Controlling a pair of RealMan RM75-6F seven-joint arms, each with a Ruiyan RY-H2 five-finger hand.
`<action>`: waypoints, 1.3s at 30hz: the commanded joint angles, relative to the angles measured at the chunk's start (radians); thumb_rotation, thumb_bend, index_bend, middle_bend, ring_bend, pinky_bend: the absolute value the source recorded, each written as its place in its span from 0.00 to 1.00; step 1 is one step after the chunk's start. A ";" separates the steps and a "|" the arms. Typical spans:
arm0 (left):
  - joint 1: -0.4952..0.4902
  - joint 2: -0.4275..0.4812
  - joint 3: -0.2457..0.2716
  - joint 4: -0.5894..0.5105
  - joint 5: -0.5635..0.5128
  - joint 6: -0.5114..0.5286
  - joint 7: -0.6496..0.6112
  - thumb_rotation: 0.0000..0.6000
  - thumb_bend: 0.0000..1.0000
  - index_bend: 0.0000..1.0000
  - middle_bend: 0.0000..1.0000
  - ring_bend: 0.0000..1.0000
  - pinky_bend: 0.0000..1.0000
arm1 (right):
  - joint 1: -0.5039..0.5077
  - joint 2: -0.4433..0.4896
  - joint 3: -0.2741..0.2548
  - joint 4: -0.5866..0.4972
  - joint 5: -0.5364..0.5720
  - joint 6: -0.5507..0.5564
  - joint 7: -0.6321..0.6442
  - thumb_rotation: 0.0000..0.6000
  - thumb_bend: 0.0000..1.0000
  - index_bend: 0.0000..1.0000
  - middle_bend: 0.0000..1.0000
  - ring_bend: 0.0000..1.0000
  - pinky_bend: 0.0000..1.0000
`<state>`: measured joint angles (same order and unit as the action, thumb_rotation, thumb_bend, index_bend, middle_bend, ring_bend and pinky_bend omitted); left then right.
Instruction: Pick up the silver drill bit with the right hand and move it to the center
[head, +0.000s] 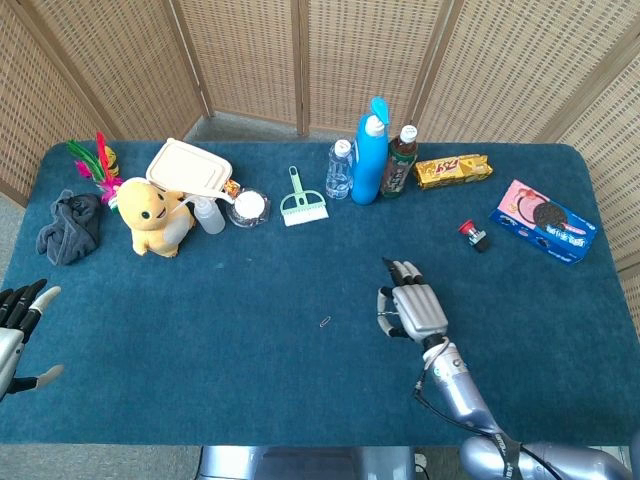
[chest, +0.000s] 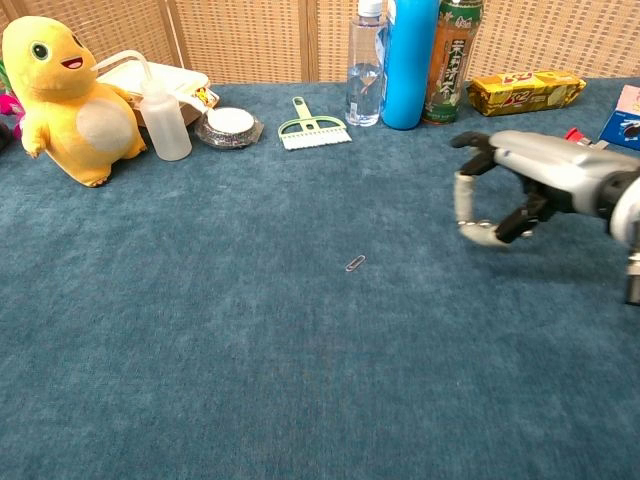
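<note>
Right hand (head: 410, 305) hovers mid-frame, fingertips together, holding the silver drill bit. The red-topped push-button switch lies to the right of the frame's centre, well apart from the hand. To place the drill bit well, I'd reach leftward first and descend squarely. Left hand (head: 18, 310), lower left, is released.
</note>
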<state>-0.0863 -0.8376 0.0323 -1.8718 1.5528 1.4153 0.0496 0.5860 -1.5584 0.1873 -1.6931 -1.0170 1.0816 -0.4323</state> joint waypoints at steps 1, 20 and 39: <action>0.001 0.003 -0.001 0.001 0.000 0.003 -0.007 1.00 0.17 0.03 0.00 0.00 0.00 | 0.021 -0.029 0.017 -0.019 0.029 -0.016 -0.007 1.00 0.47 0.61 0.00 0.00 0.00; -0.002 0.016 0.001 0.015 0.008 -0.002 -0.058 1.00 0.18 0.03 0.00 0.00 0.00 | 0.095 -0.123 0.166 -0.064 0.129 -0.126 0.237 1.00 0.50 0.63 0.00 0.00 0.00; -0.002 0.024 0.001 0.018 0.007 -0.001 -0.086 1.00 0.17 0.03 0.00 0.00 0.00 | 0.160 -0.248 0.217 0.026 0.152 -0.188 0.442 1.00 0.52 0.64 0.00 0.00 0.00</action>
<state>-0.0881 -0.8144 0.0339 -1.8541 1.5607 1.4138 -0.0345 0.7341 -1.7879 0.4025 -1.6883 -0.8694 0.8962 0.0038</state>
